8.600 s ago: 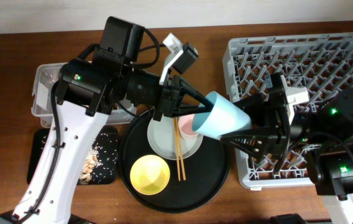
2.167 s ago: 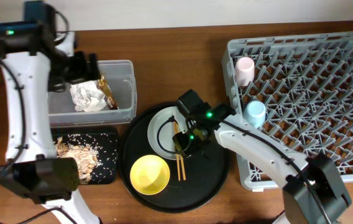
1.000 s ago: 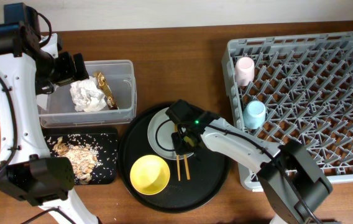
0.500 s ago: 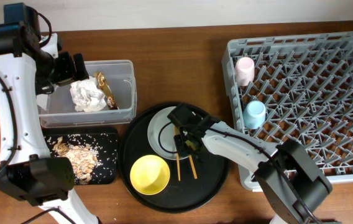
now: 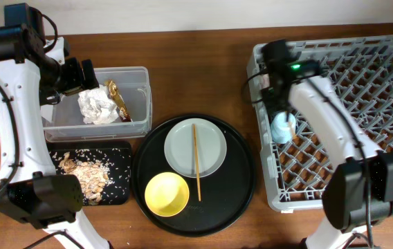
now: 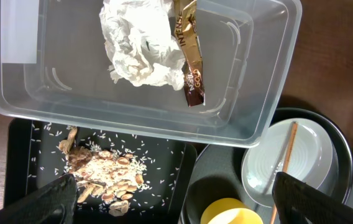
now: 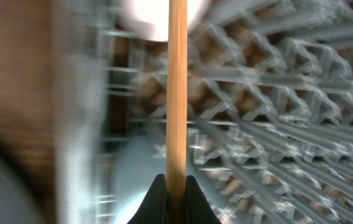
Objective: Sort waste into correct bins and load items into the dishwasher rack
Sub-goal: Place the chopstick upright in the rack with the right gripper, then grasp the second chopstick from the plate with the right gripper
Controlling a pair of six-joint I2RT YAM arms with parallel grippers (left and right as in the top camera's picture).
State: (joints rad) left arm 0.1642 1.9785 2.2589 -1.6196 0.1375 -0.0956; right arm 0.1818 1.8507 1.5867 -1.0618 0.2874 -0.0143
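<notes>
My right gripper (image 7: 176,180) is shut on one wooden chopstick (image 7: 176,93) and holds it over the left side of the grey dishwasher rack (image 5: 362,104), above the light-blue cup (image 5: 283,126). The view there is blurred. Another chopstick (image 5: 196,159) lies across the pale plate (image 5: 210,149), beside the yellow bowl (image 5: 167,194). My left gripper (image 6: 179,205) hangs open over the clear tub (image 5: 141,72), which holds the white tissue (image 6: 142,43) and the gold-brown wrapper (image 6: 187,56). Food scraps (image 6: 102,177) lie in the shallow black tray (image 5: 117,194). The pink cup is hidden under my right arm.
A large round black tray (image 5: 238,187) carries the plate and the bowl, between the bins and the rack. The rack's upright pegs stand close under the right gripper. Bare wooden table (image 5: 203,76) shows behind the round tray.
My right gripper has closed on one chopstick, lifted it off the plate and swung right to the rack. One chopstick stays on the plate. The left arm has moved left and down, and its gripper has opened.
</notes>
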